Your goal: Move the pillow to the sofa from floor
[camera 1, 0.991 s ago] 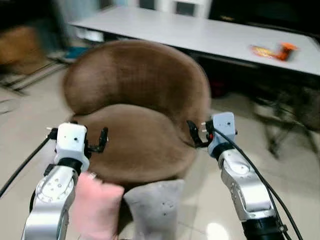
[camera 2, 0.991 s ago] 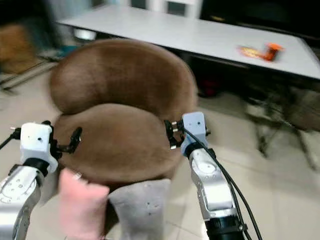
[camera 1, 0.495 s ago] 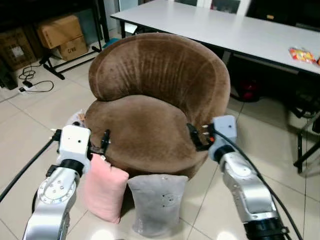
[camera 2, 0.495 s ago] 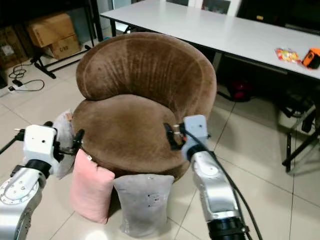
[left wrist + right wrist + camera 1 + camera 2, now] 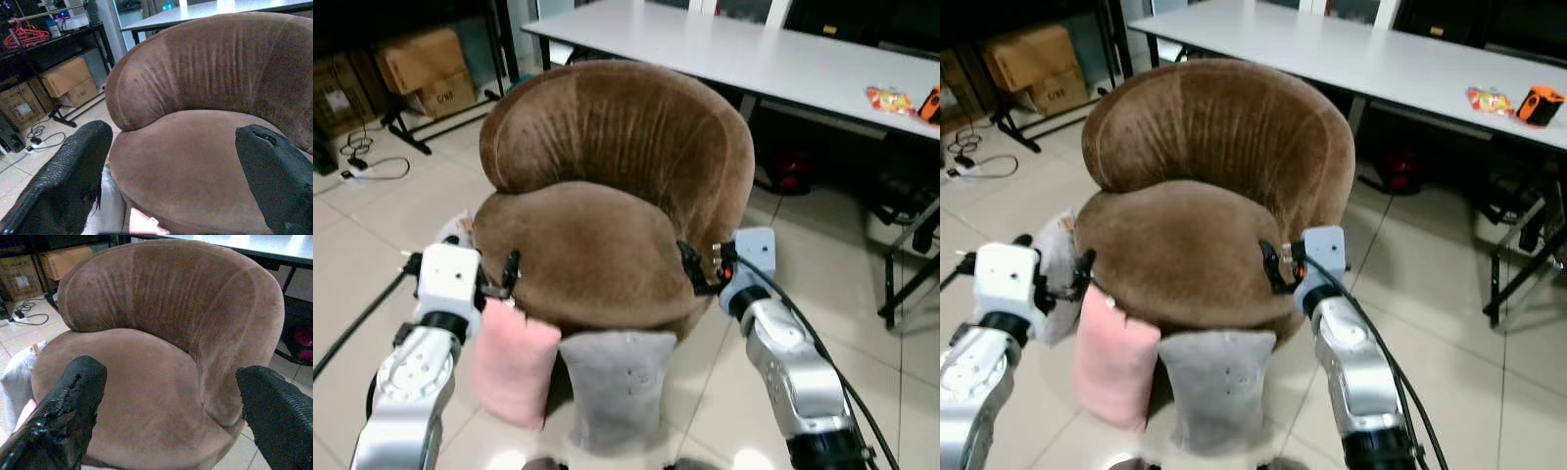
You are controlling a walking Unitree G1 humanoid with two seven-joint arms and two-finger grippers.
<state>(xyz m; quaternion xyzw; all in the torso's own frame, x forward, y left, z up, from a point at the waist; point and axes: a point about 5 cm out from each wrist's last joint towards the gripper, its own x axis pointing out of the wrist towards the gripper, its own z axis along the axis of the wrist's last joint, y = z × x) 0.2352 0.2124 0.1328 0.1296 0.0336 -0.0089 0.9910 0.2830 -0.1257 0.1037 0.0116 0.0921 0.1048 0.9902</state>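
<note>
Brown sofa [image 5: 607, 196] on tiled floor [image 5: 372, 225]; both claws spread wide, empty.

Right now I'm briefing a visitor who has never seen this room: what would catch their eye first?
A big round brown chair sits in the middle, its seat bare. On the floor against its front lean a pink pillow and a grey pillow. The left hand and right hand are raised, fingers open, on either side of the seat, with a long white table behind.
</note>
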